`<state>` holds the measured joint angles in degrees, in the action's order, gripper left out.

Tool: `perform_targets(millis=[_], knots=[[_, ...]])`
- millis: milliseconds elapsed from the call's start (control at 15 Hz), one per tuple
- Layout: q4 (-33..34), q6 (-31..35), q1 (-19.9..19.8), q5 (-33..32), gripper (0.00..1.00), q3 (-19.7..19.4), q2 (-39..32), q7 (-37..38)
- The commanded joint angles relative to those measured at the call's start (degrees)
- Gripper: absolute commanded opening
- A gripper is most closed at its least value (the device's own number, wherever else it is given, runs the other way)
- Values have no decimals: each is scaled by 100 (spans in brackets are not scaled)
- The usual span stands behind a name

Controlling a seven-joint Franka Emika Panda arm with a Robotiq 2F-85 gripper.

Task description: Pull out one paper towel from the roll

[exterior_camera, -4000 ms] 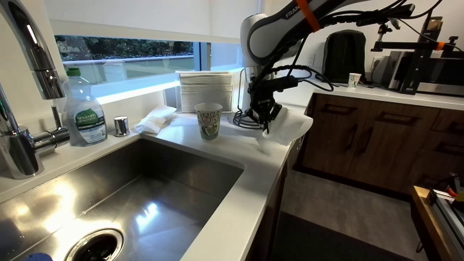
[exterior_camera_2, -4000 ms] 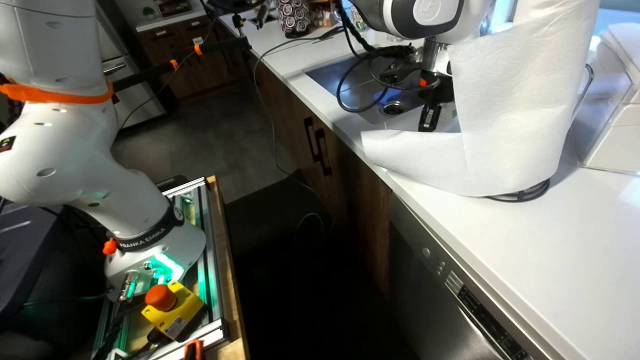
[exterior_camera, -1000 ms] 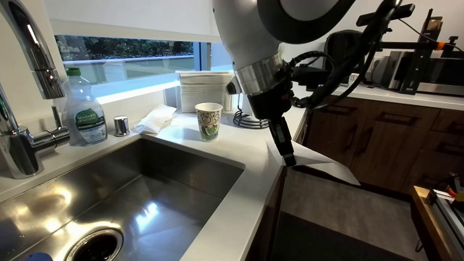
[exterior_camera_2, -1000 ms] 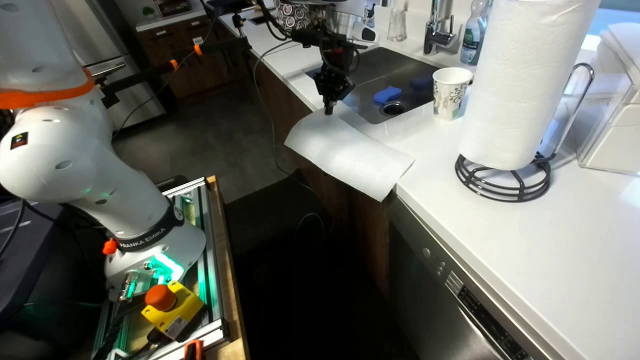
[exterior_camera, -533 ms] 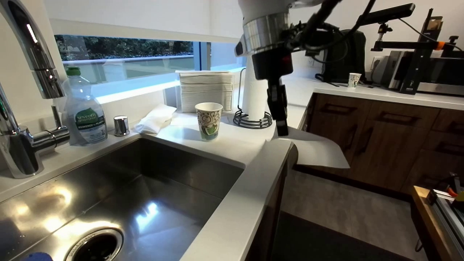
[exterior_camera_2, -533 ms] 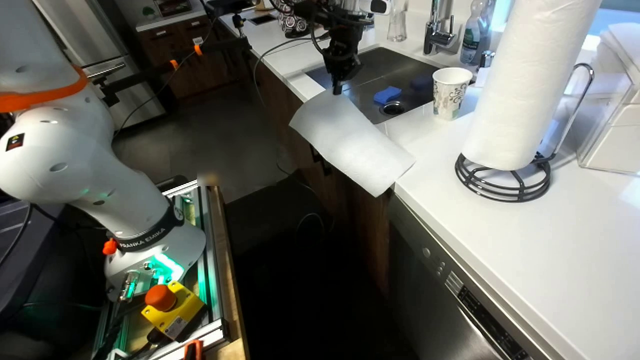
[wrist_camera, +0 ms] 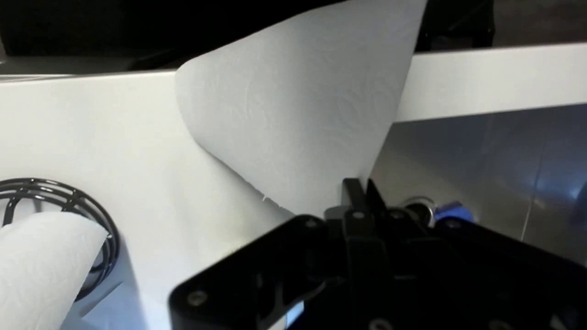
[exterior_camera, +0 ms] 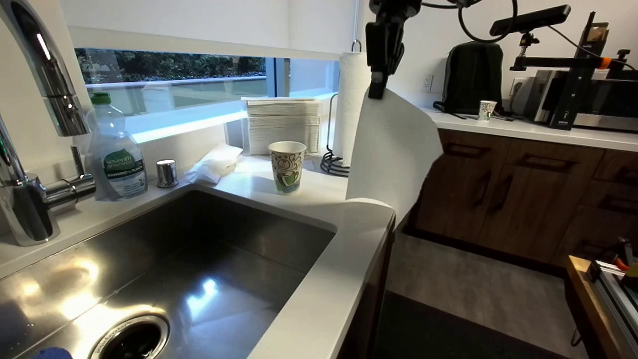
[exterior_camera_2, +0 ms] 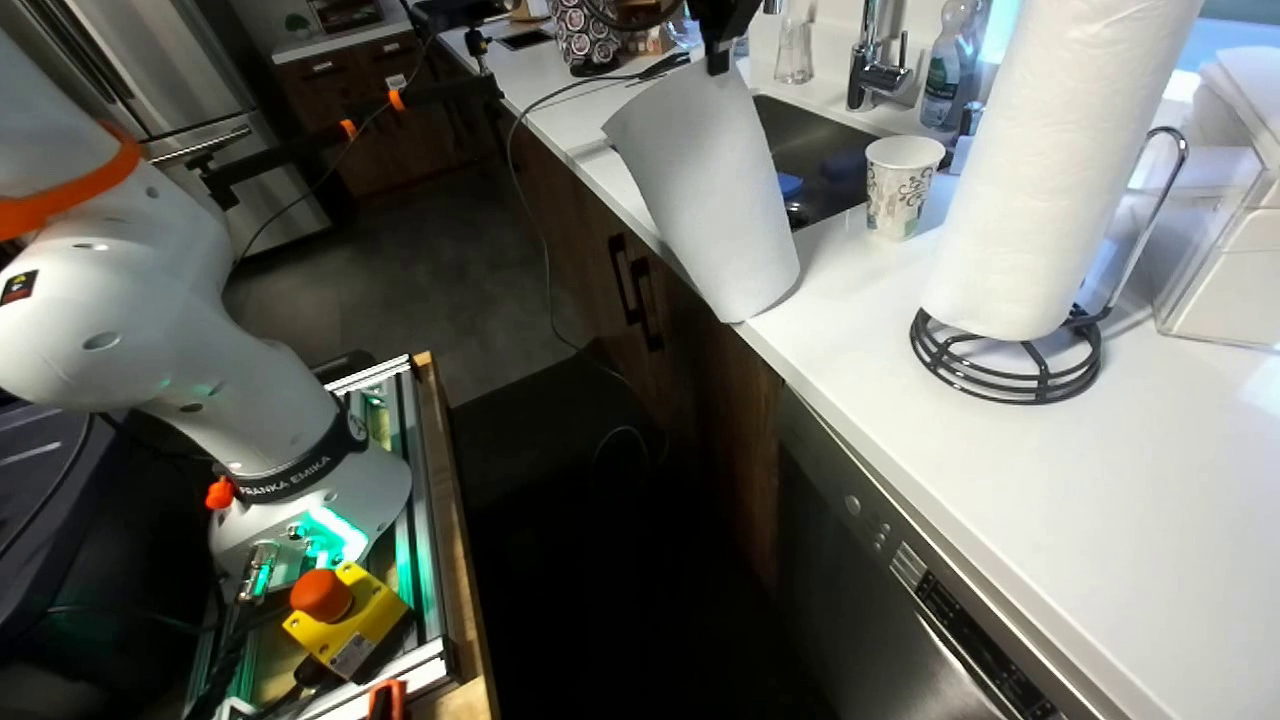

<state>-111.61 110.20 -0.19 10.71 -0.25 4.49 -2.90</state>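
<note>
In an exterior view, the paper towel (exterior_camera_2: 710,195) has been lifted higher at upper centre, pinched in the gripper (exterior_camera_2: 717,65), well apart from the roll (exterior_camera_2: 1065,165) at upper right; separation is judged complete.

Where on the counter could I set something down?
Bare counter lies above the dishwasher, beside the wire holder, and in the strip fronting the sink. Crowded: around the cup, roll and paper stack, and where the gripper holds the towel.
</note>
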Motion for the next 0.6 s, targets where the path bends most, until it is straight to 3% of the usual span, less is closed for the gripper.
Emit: perform_targets(millis=[0,267,533], knots=[[-229,411,-18,261,0,-57,374,213],[-422,540,76,-97,0,114,626,378],[-337,779,125,143,0,169,517,579]])
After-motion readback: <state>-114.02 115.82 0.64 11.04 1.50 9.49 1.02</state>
